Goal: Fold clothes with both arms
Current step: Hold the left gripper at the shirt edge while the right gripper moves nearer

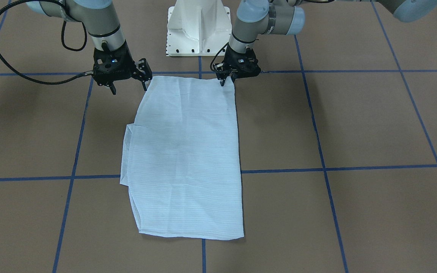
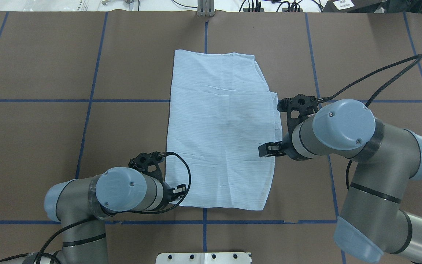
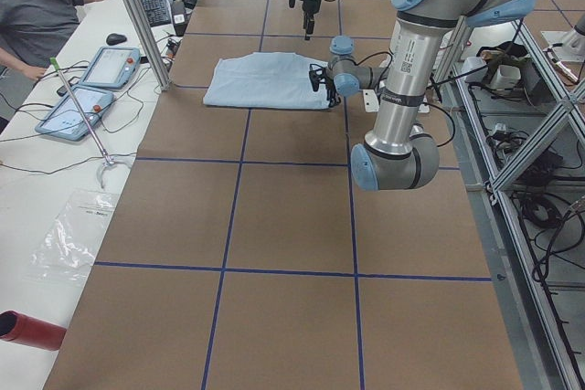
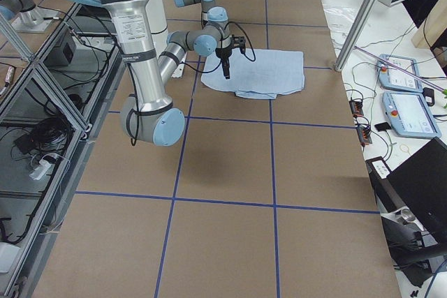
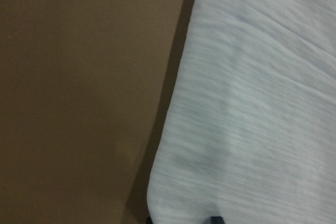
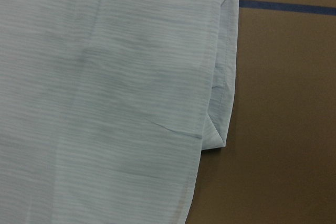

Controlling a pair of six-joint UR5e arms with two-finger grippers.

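Observation:
The pale-blue striped shirt (image 1: 188, 151) (image 2: 222, 128) lies folded into a flat rectangle on the brown table, with a small fold sticking out on its right-arm side (image 6: 223, 103). My left gripper (image 1: 228, 80) (image 2: 180, 190) is low at the shirt's near corner. Its fingers are closing on the cloth edge, and the corner fills the left wrist view (image 5: 252, 103). My right gripper (image 1: 128, 90) hangs open just above the other near corner, holding nothing. Only cloth and table show in the right wrist view.
The white pedestal base (image 1: 197, 30) stands just behind the shirt's near edge. Blue tape lines (image 1: 317, 168) grid the table. Off the far side, a person (image 3: 37, 15) sits at a desk with tablets (image 3: 91, 79) and cables.

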